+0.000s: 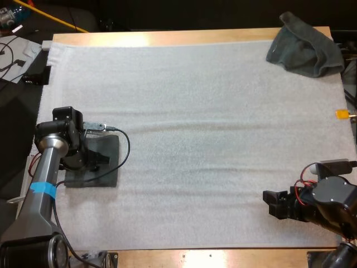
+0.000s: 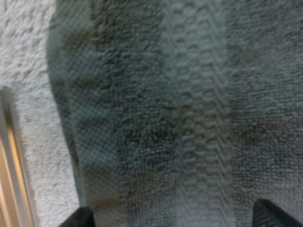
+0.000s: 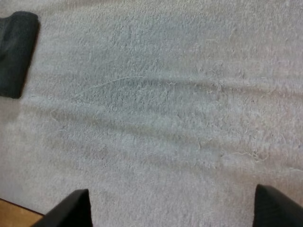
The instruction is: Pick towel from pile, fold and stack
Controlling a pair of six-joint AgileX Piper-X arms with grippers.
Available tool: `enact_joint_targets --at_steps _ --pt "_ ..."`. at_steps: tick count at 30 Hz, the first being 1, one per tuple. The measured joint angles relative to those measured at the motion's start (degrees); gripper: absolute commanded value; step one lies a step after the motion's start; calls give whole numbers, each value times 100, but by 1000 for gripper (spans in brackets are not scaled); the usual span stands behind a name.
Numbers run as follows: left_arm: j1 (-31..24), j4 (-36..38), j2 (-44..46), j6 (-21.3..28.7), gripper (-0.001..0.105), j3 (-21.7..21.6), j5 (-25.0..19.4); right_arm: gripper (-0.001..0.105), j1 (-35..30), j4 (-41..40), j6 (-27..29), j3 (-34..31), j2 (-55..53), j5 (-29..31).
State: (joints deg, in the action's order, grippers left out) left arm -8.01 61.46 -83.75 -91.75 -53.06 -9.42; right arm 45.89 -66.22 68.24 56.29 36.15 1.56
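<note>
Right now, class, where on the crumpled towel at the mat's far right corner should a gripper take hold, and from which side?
Probably pinch the crumpled towel at the bunched fold on its far left, coming from above with the open right gripper. A ridge standing off the white mat gives cloth to close on.

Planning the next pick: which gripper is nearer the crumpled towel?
Right. The right gripper is at the near right of the mat, with the crumpled towel at the far right corner. The left gripper is over the folded towel at the left edge.
</note>
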Motion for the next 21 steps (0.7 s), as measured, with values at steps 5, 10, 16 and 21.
enact_joint_targets --at_steps 5,10,16,21 --pt "0 -20 5 -23 64 -24 -62 67 0 0 0 0 0 0" --pt "0 -20 100 -108 63 -37 488 67 0 0 0 0 0 0" --pt "0 -137 99 -143 63 122 770 67 0 0 0 0 0 0" --pt "-3 -402 93 -183 63 469 774 67 0 0 -4 0 0 0"
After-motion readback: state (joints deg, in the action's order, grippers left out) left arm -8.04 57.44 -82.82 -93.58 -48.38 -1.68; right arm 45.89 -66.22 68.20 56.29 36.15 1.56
